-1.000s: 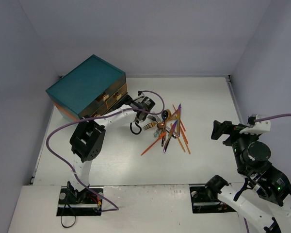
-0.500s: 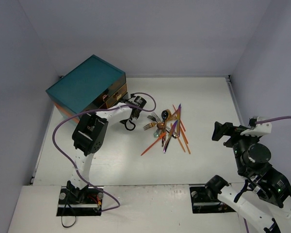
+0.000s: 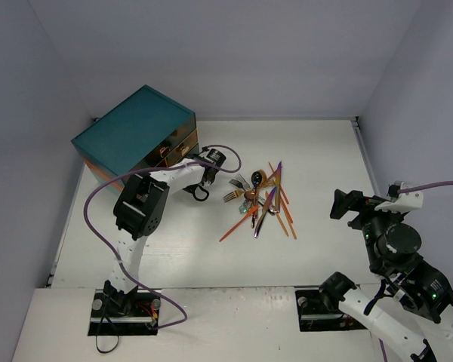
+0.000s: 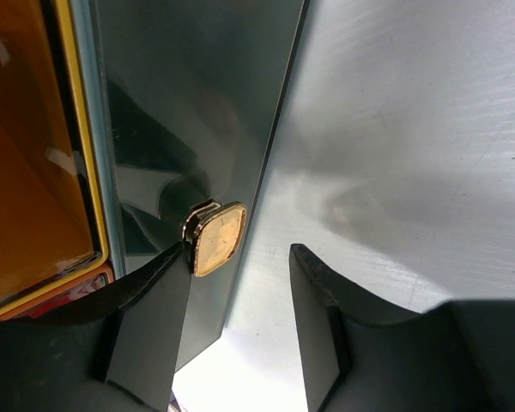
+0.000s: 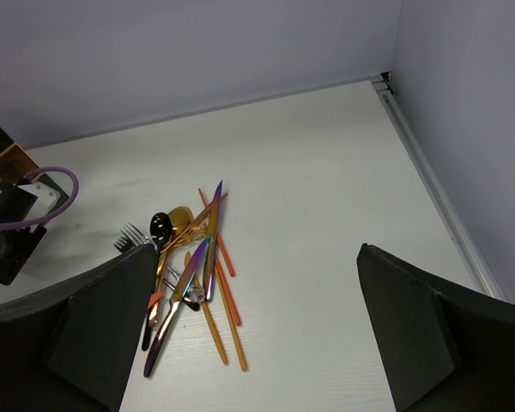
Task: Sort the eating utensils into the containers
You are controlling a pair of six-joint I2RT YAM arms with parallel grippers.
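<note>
Utensils lie in a loose heap near the middle of the table, well apart from everything else. Orange and purple chopsticks are fanned out and crossed over one another. A fork and a dark spoon sit at the heap's far left side, the side facing the chest.

The teal chest stands at the table's far left corner, turned at an angle so its drawer fronts face the heap. The left arm stretches across to that front.

Seen from its wrist, the left gripper has its jaws a little apart around a pale gold knob on a dark drawer. One finger touches the knob's side. The other finger stands clear of it, with a strip of table showing between them (so it is around the knob, not clamped on it). An orange panel edged in yellow fills the left of that view, just beside the dark front.

The right arm is raised near the table's right edge. The right gripper points toward the heap from well away, its jaws spread wide. From its wrist camera most of the heap shows between the two fingers, far below and beyond them.
</note>
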